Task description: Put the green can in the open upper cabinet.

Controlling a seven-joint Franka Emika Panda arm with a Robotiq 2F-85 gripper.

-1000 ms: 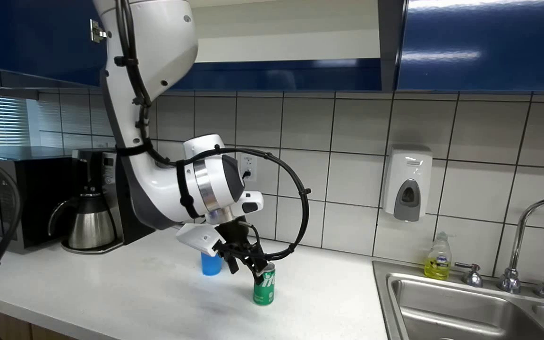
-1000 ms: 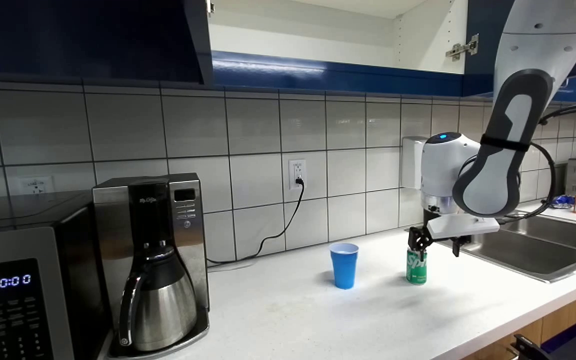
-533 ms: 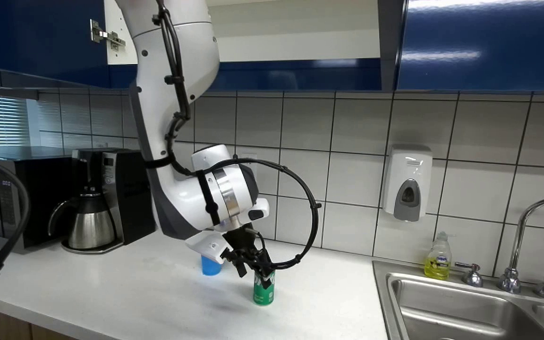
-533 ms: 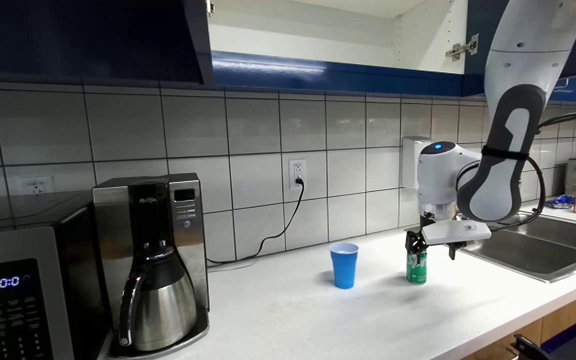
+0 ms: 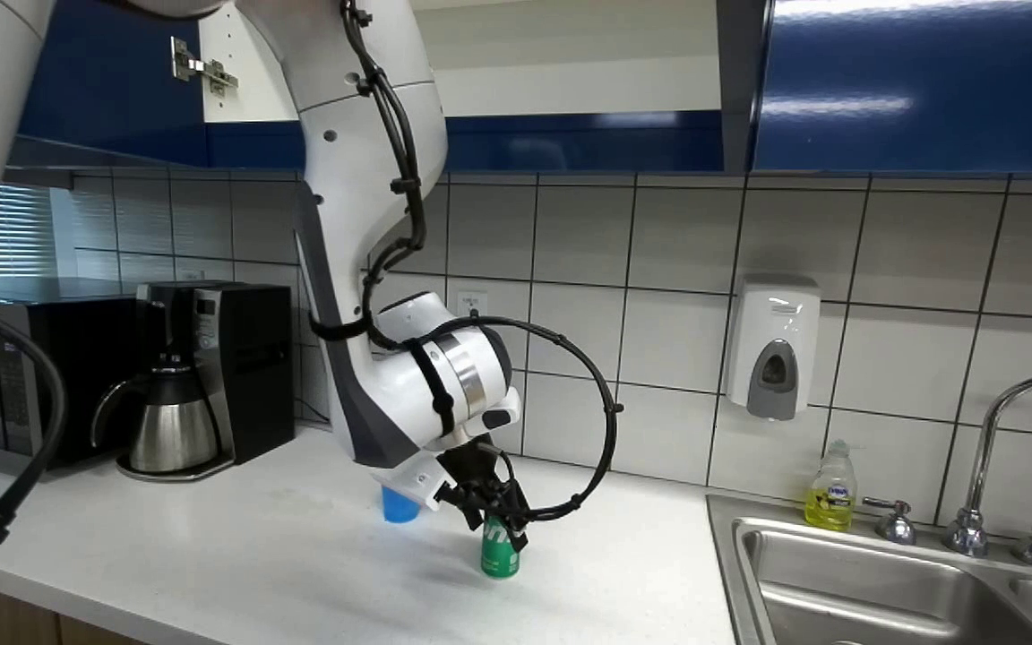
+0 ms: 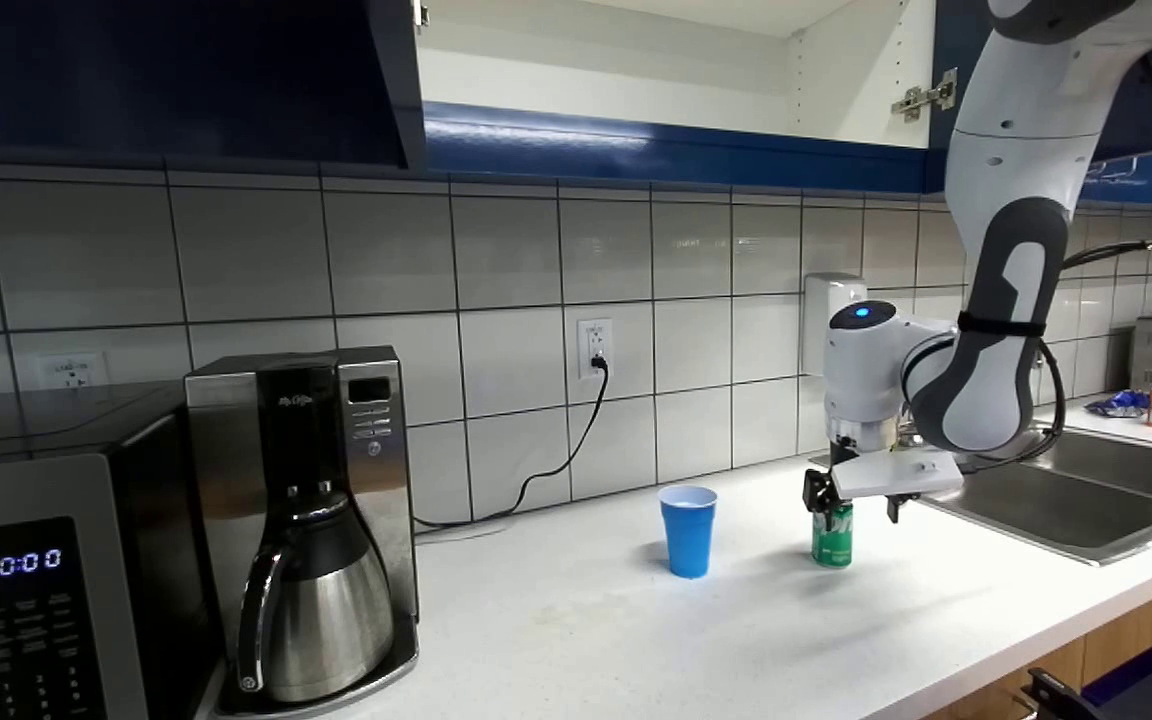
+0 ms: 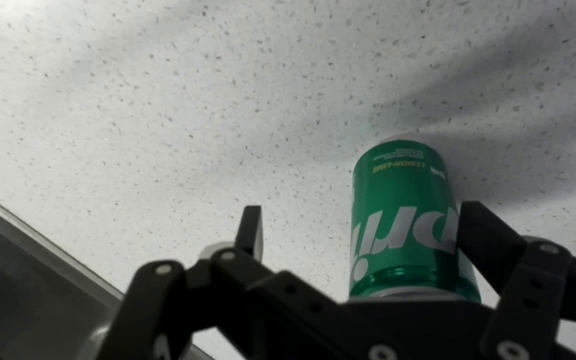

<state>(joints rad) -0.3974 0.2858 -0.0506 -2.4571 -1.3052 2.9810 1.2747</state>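
I have bare counter (image 5: 623, 564) between can (image 5: 500, 559) and sink (image 5: 731, 555); the cup (image 6: 688, 532) blocks part of the other side.

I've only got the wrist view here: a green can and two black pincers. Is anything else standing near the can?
Observer: Yes, in an exterior view a blue cup stands upright, apart from the green can.
Visitor: And what's higher up, out of my sight?
Observer: An upper cabinet, open with its pale interior showing, in both exterior views.
Visitor: What's in my lower left corner?
Observer: That's the sink; an exterior view shows a chrome faucet rising at its back edge.
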